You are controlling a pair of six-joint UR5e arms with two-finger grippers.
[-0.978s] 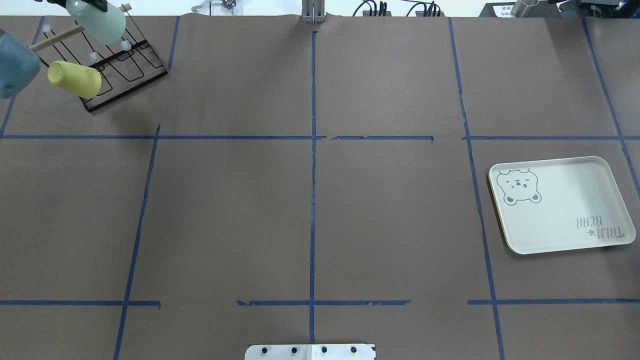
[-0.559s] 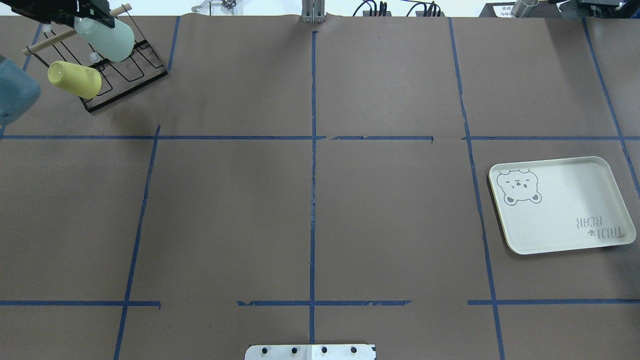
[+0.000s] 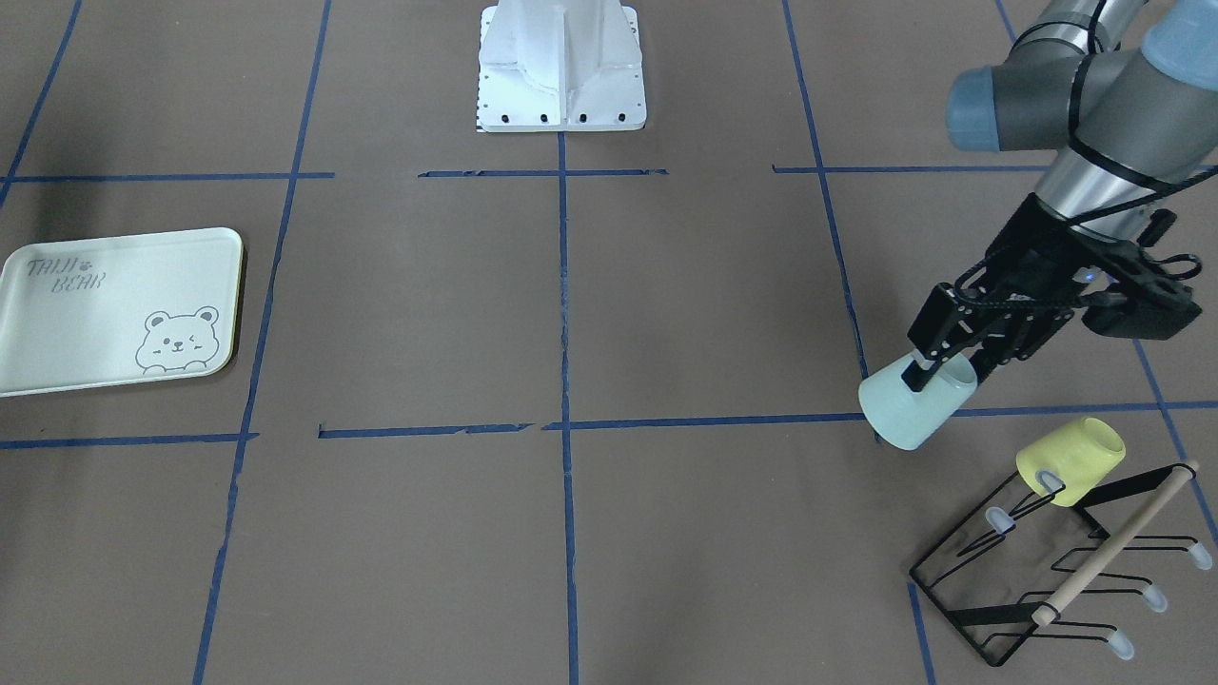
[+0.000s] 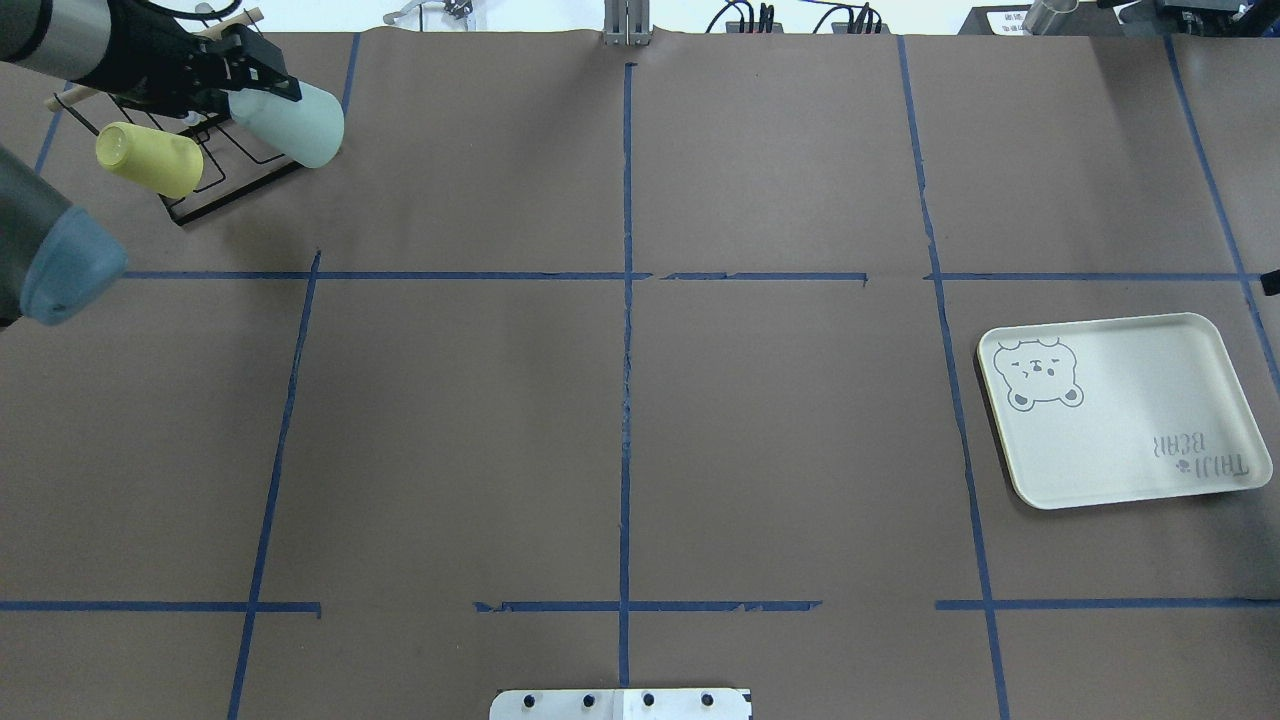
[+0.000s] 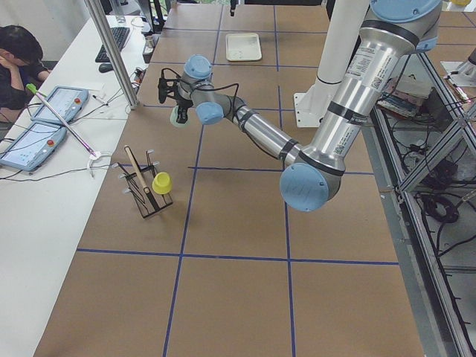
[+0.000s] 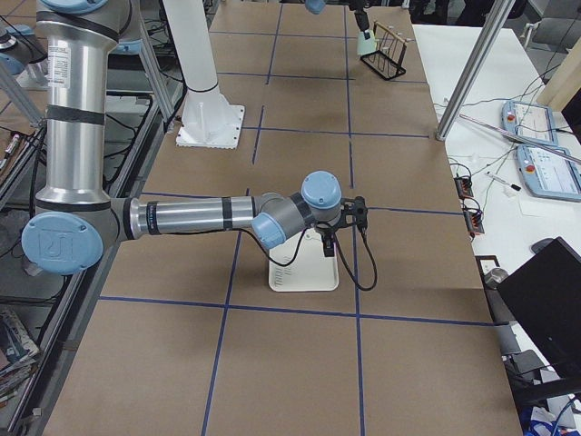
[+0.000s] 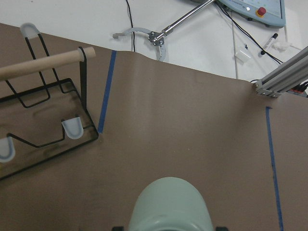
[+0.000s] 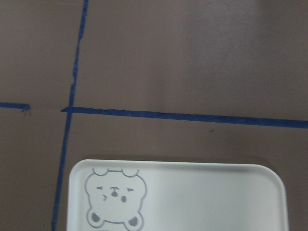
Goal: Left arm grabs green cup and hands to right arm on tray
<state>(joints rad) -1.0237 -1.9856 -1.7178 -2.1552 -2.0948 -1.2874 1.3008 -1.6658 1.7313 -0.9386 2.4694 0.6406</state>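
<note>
Tray (image 4: 1130,440): reads "TAIJI BEAR", grey bear drawing; lies at robot's right side of table. Left gripper (image 3: 942,369) fingers clenched on green cup (image 3: 904,411) at rim. Cup tilted, in air just beside rack (image 3: 1037,571). Yellow cup (image 3: 1070,457) on rack. Right gripper (image 6: 345,218) over tray; finger opening cannot be told.

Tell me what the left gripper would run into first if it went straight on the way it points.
Apart from the green cup it holds, the left gripper would probably meet the bare brown table first, just beside the black rack; depth is uncertain.
</note>
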